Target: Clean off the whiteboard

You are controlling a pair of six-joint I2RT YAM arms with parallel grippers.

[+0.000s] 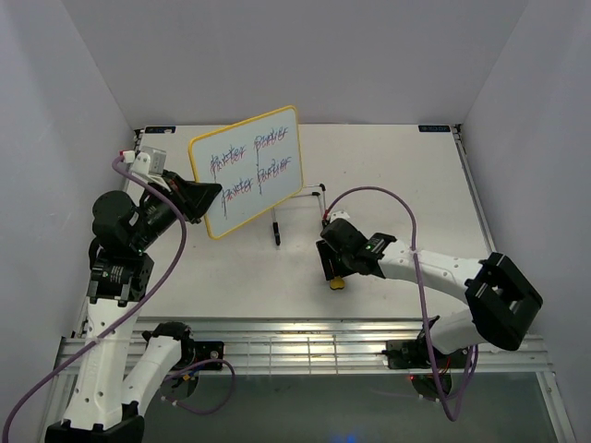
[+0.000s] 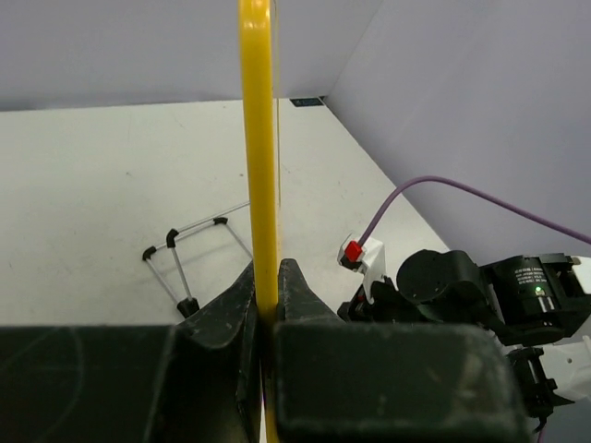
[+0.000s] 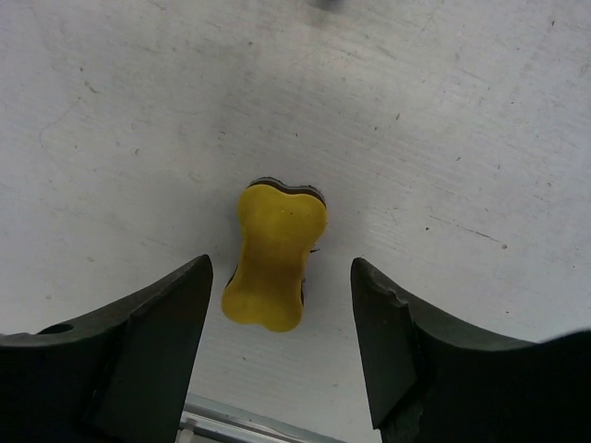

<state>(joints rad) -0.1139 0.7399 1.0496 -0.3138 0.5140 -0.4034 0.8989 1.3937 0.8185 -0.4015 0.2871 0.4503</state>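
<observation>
My left tool (image 1: 199,199) is clamped tight on the yellow rim of the scribbled whiteboard (image 1: 249,171), holding it tilted over the far-left part of the table (image 1: 406,175). The stand (image 1: 276,231) sits mid-table. My right tool (image 3: 282,277) hangs wide open and empty over the eraser (image 3: 274,258) near the near edge.

Glossy yellow-rimmed whiteboard (image 1: 249,175), matt scuffed white table (image 1: 388,175), smooth yellow plastic eraser (image 3: 273,258), thin metal wire easel (image 2: 220,221)

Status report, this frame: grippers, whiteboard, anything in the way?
Left gripper shut on whiteboard edge, board held up, writing unerased. Right gripper open over yellow eraser. Wire easel lies apart from both.
</observation>
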